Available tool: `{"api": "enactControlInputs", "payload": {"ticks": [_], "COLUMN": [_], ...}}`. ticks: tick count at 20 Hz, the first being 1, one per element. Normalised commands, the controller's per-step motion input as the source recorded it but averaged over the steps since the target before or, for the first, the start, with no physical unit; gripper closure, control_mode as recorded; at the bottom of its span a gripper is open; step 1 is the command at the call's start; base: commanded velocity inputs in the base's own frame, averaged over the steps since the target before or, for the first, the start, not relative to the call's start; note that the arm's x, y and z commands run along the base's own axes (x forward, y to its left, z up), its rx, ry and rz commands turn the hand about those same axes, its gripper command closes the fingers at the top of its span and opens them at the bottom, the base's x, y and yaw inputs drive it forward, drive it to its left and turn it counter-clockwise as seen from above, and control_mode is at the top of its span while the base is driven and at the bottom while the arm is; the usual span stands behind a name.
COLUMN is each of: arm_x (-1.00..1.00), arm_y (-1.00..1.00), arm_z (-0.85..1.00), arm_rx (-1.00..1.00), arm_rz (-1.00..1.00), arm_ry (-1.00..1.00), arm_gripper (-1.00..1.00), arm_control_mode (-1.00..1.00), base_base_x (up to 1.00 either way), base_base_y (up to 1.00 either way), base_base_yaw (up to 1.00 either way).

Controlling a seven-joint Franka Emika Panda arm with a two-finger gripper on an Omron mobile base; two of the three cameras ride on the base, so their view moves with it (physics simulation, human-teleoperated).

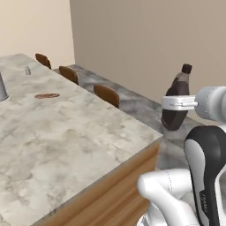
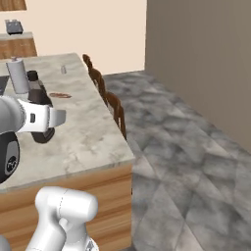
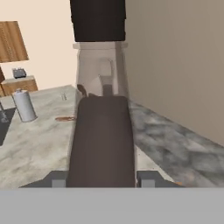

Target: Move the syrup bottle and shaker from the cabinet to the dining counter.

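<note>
With the dining counter (image 1: pixel 66 132) as reference, carry the syrup bottle (image 1: pixel 176 99) leftward from beyond the counter's right edge until it is over bare marble. Keep it upright, lower until the base seats, then release. The gripper (image 1: pixel 176 103) is clenched around the bottle's body. The shaker (image 1: pixel 27 70) already stands at the counter's far left. A flat brown item (image 1: pixel 47 96) nearby is unidentifiable. The bottle sits between the visible fingertips.
</note>
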Motion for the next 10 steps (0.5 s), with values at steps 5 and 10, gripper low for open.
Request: {"api": "enactControlInputs", "payload": {"ticks": [5, 10], "arm_x": [0.0, 0.0], "arm_y": [0.0, 0.0], "arm_z": [0.0, 0.0], "arm_rx": [0.0, 0.0], "arm_rz": [0.0, 0.0], "arm_ry": [0.0, 0.0], "arm_gripper": [1.0, 1.0], "arm_control_mode": [1.0, 1.0], "base_base_x": [0.84, 0.91], "base_base_y": [-1.0, -1.0], "base_base_yaw": [0.08, 0.21]}}
